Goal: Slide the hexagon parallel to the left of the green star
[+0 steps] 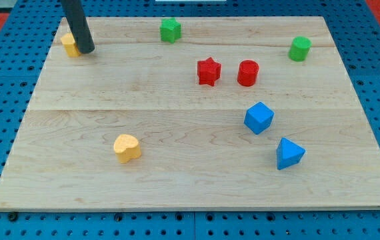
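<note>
My tip point(87, 50) rests at the board's top left corner, touching the right side of a yellow block point(70, 45) that the rod partly hides; its shape looks like a hexagon. The green star point(170, 30) sits near the top edge, well to the right of my tip. The wooden board point(177, 173) carries all the blocks.
A green cylinder point(300, 49) stands at the top right. A red star point(209, 71) and a red cylinder point(248, 73) sit side by side at centre right. A blue cube point(259, 117) and a blue triangular block point(289, 153) lie lower right. A yellow heart point(127, 148) lies lower left.
</note>
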{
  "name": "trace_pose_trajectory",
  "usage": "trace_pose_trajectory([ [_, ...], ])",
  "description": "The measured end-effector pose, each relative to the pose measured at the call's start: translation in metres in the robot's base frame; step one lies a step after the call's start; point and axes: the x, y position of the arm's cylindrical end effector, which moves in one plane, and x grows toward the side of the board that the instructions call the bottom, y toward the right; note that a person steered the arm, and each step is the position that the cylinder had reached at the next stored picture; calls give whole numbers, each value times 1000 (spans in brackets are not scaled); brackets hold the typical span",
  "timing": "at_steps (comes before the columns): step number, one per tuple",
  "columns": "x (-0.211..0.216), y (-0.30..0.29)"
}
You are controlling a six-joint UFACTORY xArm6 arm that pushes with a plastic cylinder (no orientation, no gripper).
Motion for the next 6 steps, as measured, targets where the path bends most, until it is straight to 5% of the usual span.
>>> trace_pose_trajectory([
  [1,35,22],
  [2,50,-20],
  [4,-14,-22],
  [6,26,-27],
])
